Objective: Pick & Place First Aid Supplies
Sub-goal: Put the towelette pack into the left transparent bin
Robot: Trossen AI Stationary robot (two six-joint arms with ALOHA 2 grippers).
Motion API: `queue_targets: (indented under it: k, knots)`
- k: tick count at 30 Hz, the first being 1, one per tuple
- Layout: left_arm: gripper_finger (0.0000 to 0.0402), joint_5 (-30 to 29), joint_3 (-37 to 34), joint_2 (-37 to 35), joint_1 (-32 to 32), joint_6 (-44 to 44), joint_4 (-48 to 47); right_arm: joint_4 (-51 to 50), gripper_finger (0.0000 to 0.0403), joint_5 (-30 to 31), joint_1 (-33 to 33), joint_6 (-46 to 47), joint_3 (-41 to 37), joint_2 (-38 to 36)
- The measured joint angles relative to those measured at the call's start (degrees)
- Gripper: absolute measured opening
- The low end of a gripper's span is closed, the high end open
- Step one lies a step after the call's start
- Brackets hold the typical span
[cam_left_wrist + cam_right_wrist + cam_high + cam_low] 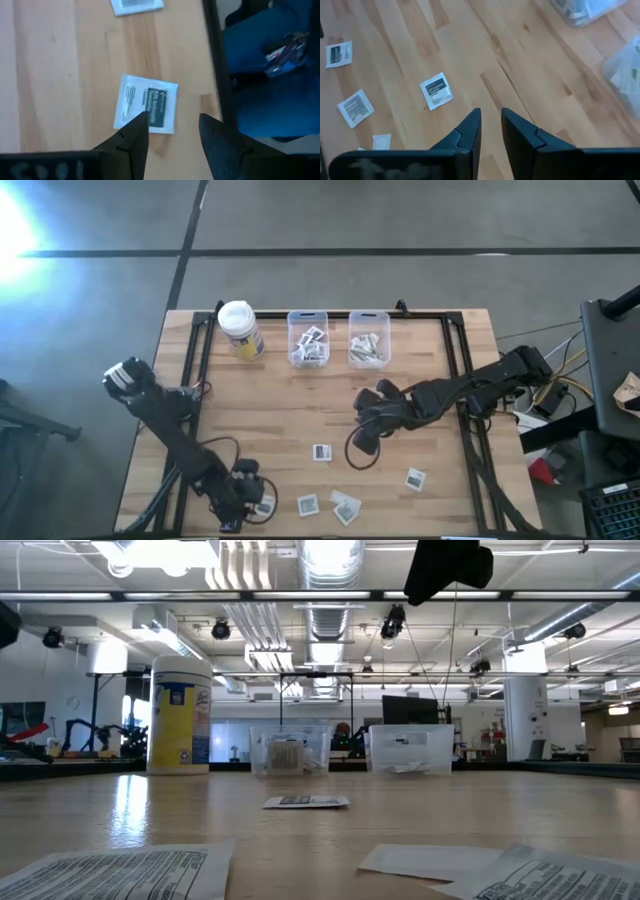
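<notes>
Overhead, we see our left gripper [250, 502] low at the desk's [270, 410] near edge and our right gripper [368, 412] mid-desk. Only the left wrist view shows its spread fingers over a square packet [146, 103]; the right wrist view shows narrowly parted, empty fingers above scattered packets [436, 90].

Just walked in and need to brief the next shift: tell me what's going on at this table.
Two robot arms are sorting first aid packets into two clear bins at the table's far side; both bins already hold some. The left gripper hangs open over a square packet near the table's front edge, not yet gripping it. The right gripper hovers mid-table, fingers narrowly apart and empty. Several packets lie loose on the wood.
</notes>
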Motion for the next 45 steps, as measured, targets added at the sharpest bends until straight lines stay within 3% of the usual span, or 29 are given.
queue_targets:
  k: [15, 30, 45]
  knots:
    - [0.0165, 1.1, -0.1, 8.2, 1.2, 7.2, 7.2, 0.1, 0.0068, 1.9, -0.1, 0.0, 0.0, 0.0]
    - [0.0165, 6.0, -3.6, 6.8, 7.7, 9.3, 3.9, 0.1, 0.0080, 1.8, 0.0, 0.0, 0.0, 0.0]
    - [0.0165, -6.8, -3.8, 6.9, 17.8, 14.1, -2.5, 0.1, 0.0064, 1.7, 0.0, 0.0, 0.0, 0.0]
